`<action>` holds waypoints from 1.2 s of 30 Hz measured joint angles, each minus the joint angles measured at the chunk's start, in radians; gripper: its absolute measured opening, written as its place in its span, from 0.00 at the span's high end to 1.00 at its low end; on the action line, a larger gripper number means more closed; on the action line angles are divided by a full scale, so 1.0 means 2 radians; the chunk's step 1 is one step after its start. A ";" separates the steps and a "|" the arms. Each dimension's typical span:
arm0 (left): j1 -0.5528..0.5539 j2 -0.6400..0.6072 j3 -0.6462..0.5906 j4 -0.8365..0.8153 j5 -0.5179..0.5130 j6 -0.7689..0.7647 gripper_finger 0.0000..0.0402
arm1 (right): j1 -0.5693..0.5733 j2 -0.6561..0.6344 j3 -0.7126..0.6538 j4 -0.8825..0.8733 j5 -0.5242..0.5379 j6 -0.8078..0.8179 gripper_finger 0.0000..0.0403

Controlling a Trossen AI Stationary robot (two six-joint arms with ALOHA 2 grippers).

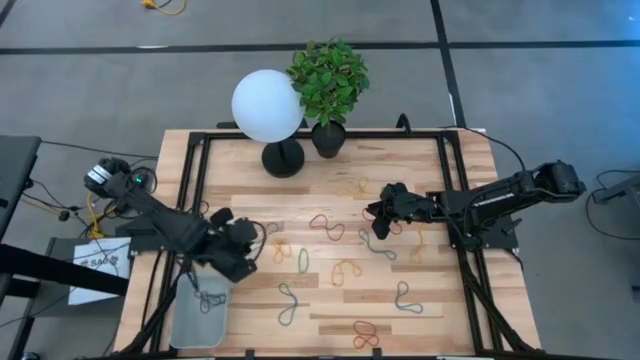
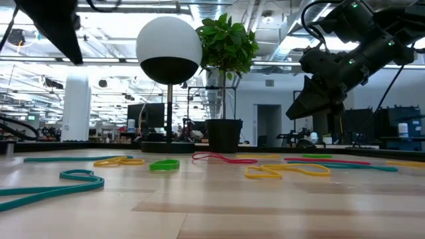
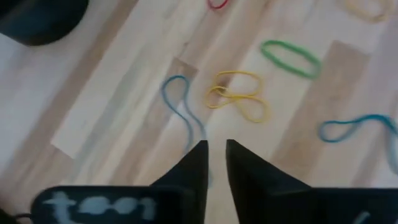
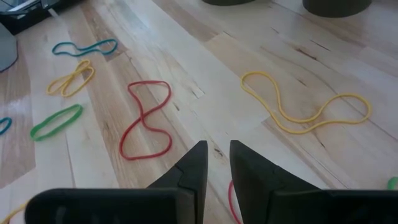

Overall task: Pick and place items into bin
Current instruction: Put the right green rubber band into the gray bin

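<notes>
While the pale translucent plastic bin (image 1: 200, 318) sits at the lower left of the high view with a few dark bands inside, the left gripper (image 1: 243, 252) hovers just above and to the right of it, over the light wooden table (image 1: 330, 300). In the left wrist view its dark fingers (image 3: 193, 168) stand with only a narrow gap, holding nothing, near a blue band (image 3: 180, 109) and a yellow twisted rubber band (image 3: 237, 98), with a green oval band (image 3: 290, 58) farther up.

The right gripper (image 1: 381, 222) hangs right of centre in the high view. Its fingers (image 4: 194, 163) are likewise almost together and empty, with a red figure-eight rubber band (image 4: 146, 121) just ahead and a long yellow loop (image 4: 305, 106) to the right of the frame.

Other coloured bands lie scattered across the middle and lower table. A white globe lamp (image 1: 267, 106) and a potted green plant (image 1: 328, 80) stand at the upper centre.
</notes>
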 joint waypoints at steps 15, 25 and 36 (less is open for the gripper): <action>0.101 0.089 0.000 -0.001 0.086 0.188 0.68 | 0.000 0.000 0.000 0.002 -0.004 -0.002 0.84; 0.154 0.024 0.000 0.002 0.070 0.275 0.69 | 0.092 0.000 0.000 0.215 -0.024 -0.171 0.84; 0.175 -0.082 0.000 0.078 0.057 0.332 0.75 | 0.097 0.113 0.088 0.192 -0.019 -0.171 0.81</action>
